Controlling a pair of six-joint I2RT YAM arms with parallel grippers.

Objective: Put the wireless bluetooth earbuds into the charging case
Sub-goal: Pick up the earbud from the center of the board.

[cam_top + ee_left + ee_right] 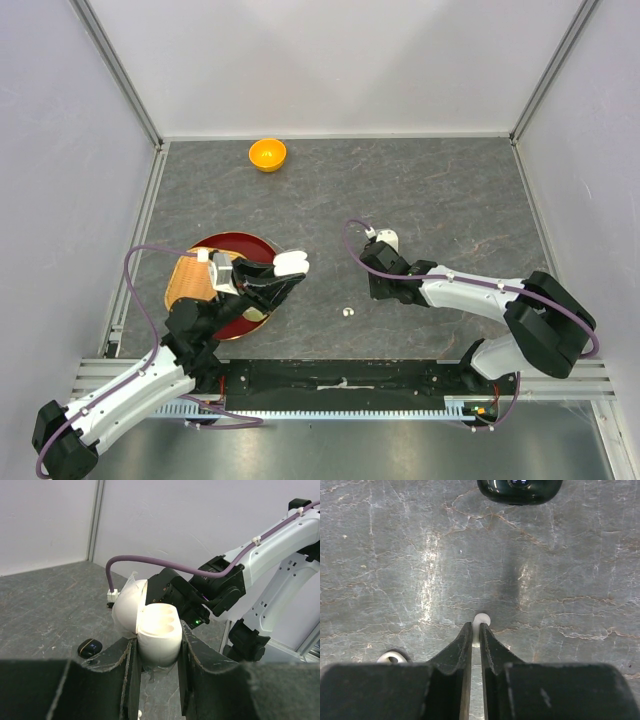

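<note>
- At the left, a dark red dish (pixel 243 246) sits on the grey, stone-patterned worktop (pixel 450 200). Something tan lies on its left side, but I cannot make out what it is.
- Over the dish's right edge, the left gripper (pixel 158 639) clamps a white charging case (pixel 161 630) upright between its fingers. The lid (pixel 126 611) is swung open, and two round sockets show in the top of the case.
- A black charging case (pixel 90 647) lies on the worktop near the white one.
- At the back, an orange bowl (pixel 267 154) stands well apart from everything else.
- Near the centre, a silvery earbud (pixel 347 312) lies loose on the worktop between the two arms.
- At the right, the right gripper (pixel 476 628) is low at the worktop. Its fingers are nearly together, pinching a white earbud (pixel 481 620) at their tips, and the black charging case lies just ahead of them.
</note>
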